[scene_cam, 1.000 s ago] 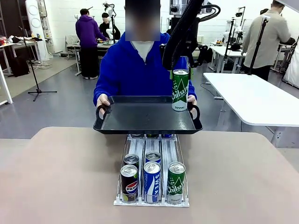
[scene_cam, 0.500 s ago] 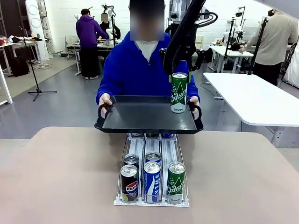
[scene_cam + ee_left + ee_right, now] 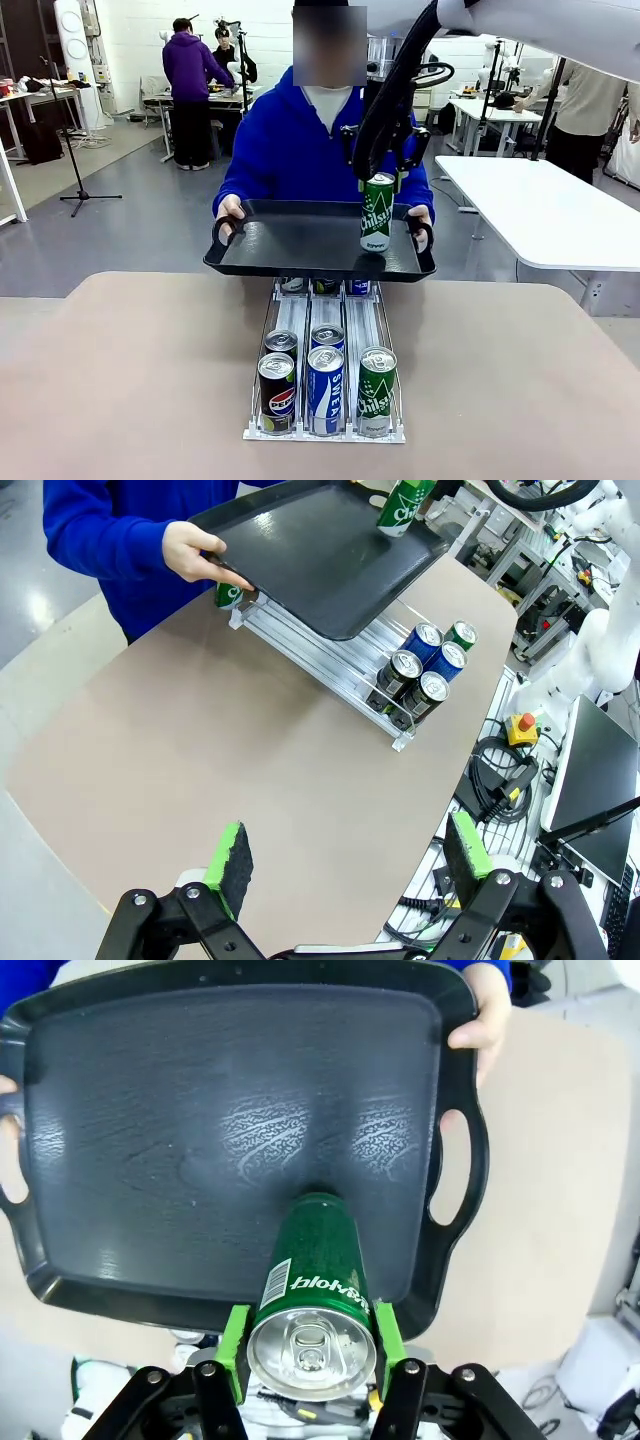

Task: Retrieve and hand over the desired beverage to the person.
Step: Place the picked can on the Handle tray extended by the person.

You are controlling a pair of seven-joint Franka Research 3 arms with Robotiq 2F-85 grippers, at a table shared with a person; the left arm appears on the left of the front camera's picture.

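Green pads (image 3: 236, 1335) of your right gripper (image 3: 380, 178) pinch the top of a green can (image 3: 377, 212) over the right side of the single black tray (image 3: 290, 245), held by the person (image 3: 300, 140) at both handles mid-frame; whether the can's base touches the tray is unclear. Three cans (image 3: 322, 287) at the far end of the rack (image 3: 295, 315) are cut to slivers by the tray's edge, while five more stand nearer the bottom. The right arm (image 3: 540, 25) reaches down from the upper right; the left gripper (image 3: 348, 852) hangs above the table (image 3: 200, 770), fingers spread wide.
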